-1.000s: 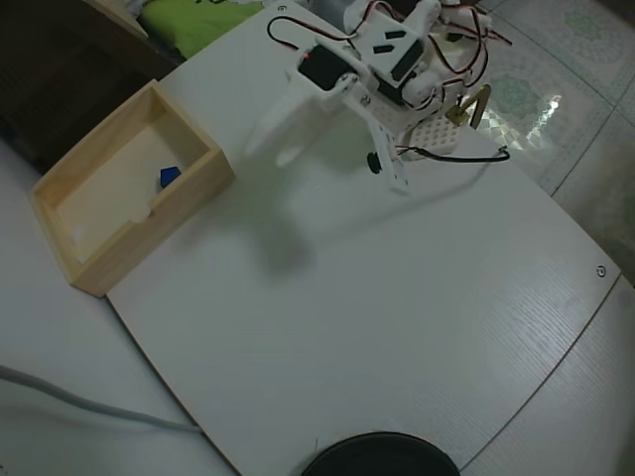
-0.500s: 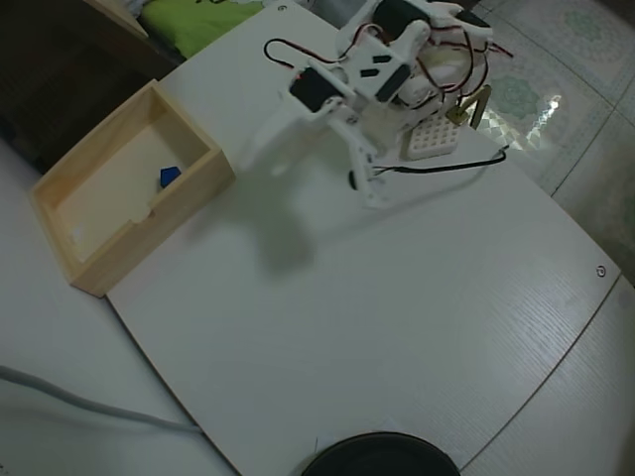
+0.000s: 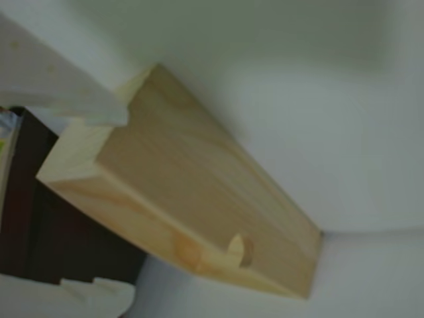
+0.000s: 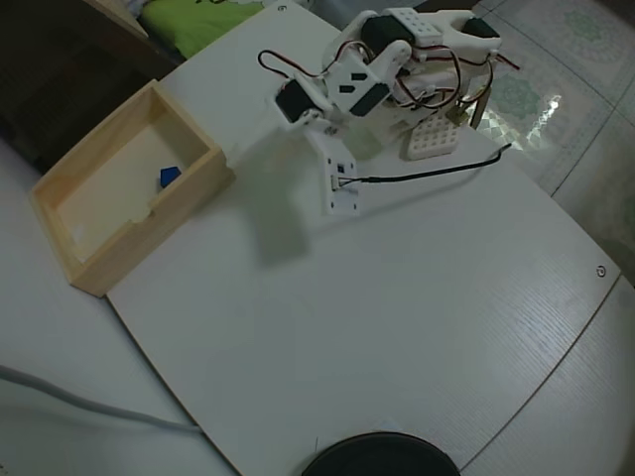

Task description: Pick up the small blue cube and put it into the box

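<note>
The small blue cube lies inside the pale wooden box, near its right wall in the overhead view. The box stands at the table's left edge. In the wrist view only the box's outer wall, with a half-round notch, shows; the cube is hidden there. My gripper hangs above the bare table to the right of the box, apart from it, on the folded white arm. In the wrist view its two white fingers stand apart at the left edge, and the gripper holds nothing.
A small white perforated block sits by the arm's base. A black round object lies at the table's front edge. A green item lies beyond the table at the top. Tiled floor is at the right.
</note>
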{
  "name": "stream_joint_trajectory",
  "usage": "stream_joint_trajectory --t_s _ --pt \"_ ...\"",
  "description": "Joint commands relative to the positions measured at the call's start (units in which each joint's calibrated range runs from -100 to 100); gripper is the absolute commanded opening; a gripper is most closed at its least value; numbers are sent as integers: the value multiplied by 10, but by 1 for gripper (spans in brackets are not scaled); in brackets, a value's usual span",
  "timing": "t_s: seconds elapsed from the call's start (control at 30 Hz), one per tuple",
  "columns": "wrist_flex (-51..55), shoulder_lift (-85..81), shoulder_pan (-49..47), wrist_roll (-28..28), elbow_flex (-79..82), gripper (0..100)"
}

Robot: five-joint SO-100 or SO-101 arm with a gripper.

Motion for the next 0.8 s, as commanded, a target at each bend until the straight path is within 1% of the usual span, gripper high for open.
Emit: stream_joint_trajectory --t_s 0.0,0.23,0.57,0.63,0.77 --pt "-11 -4 3 2 11 23" --pt "-11 -4 3 2 54 23" --pt "-11 -4 3 2 54 22" --pt "-11 -4 3 2 55 17" --pt "-12 -4 0 2 55 1"
